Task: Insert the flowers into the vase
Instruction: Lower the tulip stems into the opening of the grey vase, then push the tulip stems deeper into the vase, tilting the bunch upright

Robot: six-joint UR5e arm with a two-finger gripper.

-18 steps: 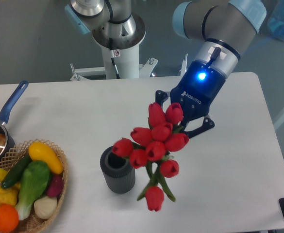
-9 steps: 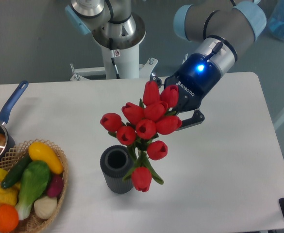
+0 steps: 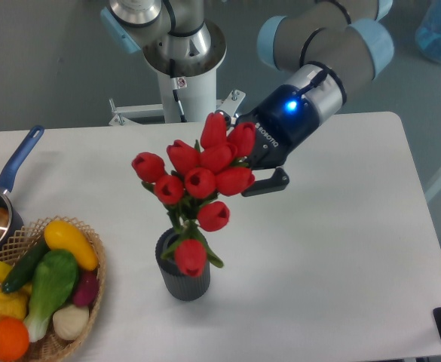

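1. Your gripper (image 3: 244, 164) is pinching the flowers (image 3: 195, 181) behind the buds.
2. The bunch hangs tilted right over the vase (image 3: 182, 280), lowest bud at its mouth.
3. Vase stands on the tabletop (image 3: 341, 249), near the basket (image 3: 50, 343).

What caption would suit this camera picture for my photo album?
Dark blue-lit tool holding a bunch of red artificial tulips tilted over a ribbed dark grey cylinder vase.

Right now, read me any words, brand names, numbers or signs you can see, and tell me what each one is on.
"ROBOTIQ": white letters on the dark blue body of the claw, beside the glowing blue light.
A small sticker with a red mark on the white robot base column: too small to read.
Nothing else carries readable text.
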